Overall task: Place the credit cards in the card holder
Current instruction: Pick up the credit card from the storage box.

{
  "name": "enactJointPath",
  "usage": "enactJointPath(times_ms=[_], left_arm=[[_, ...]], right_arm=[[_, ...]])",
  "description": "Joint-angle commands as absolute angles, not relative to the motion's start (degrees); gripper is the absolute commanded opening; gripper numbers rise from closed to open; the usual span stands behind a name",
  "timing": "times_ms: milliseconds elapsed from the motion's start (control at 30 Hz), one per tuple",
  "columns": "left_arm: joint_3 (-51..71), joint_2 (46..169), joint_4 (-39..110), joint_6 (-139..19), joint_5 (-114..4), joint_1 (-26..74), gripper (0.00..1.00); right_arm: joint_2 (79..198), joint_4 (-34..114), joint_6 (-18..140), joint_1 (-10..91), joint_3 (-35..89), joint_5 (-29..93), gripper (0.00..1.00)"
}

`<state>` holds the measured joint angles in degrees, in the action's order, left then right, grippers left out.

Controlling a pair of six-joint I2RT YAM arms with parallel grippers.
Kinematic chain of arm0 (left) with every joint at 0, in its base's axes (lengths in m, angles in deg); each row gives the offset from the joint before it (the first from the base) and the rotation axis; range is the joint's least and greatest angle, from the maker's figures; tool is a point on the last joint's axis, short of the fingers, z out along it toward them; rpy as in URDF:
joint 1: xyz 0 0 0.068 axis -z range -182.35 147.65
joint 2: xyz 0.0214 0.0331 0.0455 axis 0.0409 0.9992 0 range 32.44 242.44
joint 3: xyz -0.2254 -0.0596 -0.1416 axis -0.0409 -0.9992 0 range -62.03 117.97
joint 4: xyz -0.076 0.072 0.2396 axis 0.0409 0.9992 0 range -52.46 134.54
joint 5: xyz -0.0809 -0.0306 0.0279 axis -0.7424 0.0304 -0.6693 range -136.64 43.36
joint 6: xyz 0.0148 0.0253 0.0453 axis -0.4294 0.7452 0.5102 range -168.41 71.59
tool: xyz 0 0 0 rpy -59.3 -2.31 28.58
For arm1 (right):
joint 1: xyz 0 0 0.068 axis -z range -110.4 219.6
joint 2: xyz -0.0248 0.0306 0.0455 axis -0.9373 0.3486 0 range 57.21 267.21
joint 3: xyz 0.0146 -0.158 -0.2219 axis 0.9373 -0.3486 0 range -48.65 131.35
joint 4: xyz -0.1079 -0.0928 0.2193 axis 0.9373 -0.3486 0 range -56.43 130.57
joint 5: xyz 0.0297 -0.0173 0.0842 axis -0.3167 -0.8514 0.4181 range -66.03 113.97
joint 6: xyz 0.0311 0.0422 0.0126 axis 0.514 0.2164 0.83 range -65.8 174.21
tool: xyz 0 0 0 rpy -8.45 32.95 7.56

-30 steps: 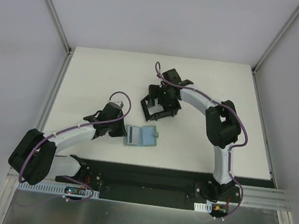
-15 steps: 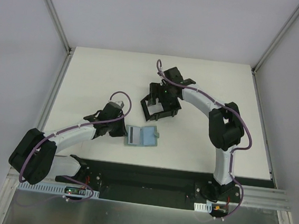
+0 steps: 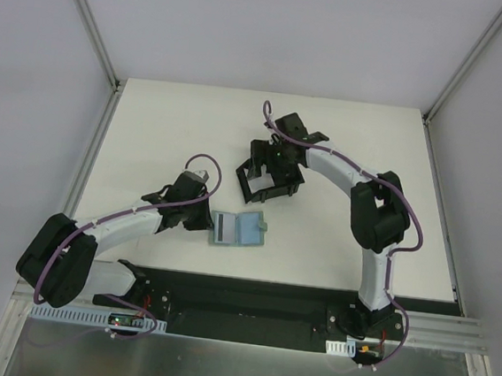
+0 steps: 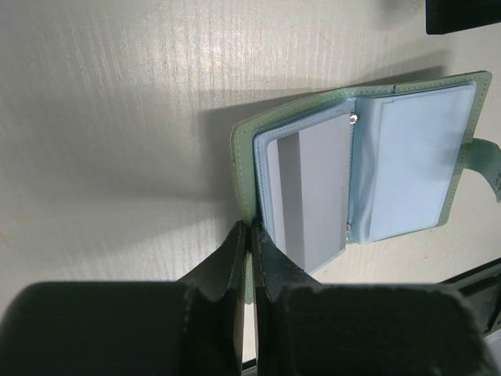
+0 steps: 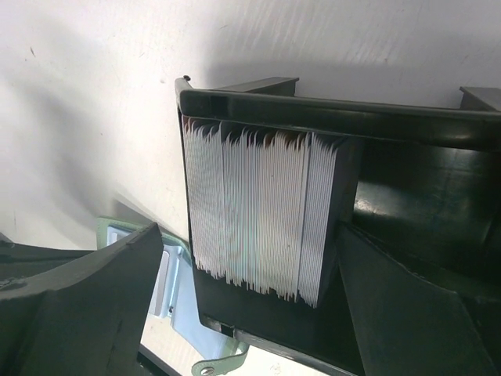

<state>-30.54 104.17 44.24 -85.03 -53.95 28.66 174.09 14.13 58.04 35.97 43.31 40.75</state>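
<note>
Half a second has changed nothing you can see. Your left end effector [image 4: 249, 232] is pinched shut on the edge of the open grey-green case [image 4: 241, 157], where the striped whitish-grey card [image 4: 313, 196] lies sleeved. Farther out, your right end effector [image 5: 250, 235] gapes wide over the black card holder [image 5: 313, 106], whose stack of white cards [image 5: 258, 211] hides only part of its floor.

the card holder [image 5: 313, 113] stands on the table [image 3: 150, 125], a stack of cards [image 5: 262, 219] upright in one compartment. the flat case [image 3: 236, 229] lies open before it, slightly left, apart, a card [image 4: 309, 196] in its left half.
</note>
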Motion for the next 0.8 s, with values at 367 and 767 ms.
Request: enactJointPath(times_ms=[367, 767], left_arm=[[-28.6, 104.7, 44.6, -83.7, -55.2, 28.1, 0.00], [-28.6, 104.3, 44.7, -83.8, -55.1, 28.1, 0.00]], right_arm=[[176.7, 11.3, 58.0, 36.0, 45.8, 43.4, 0.94], [171.8, 13.7, 58.4, 36.0, 44.2, 45.0, 0.85]])
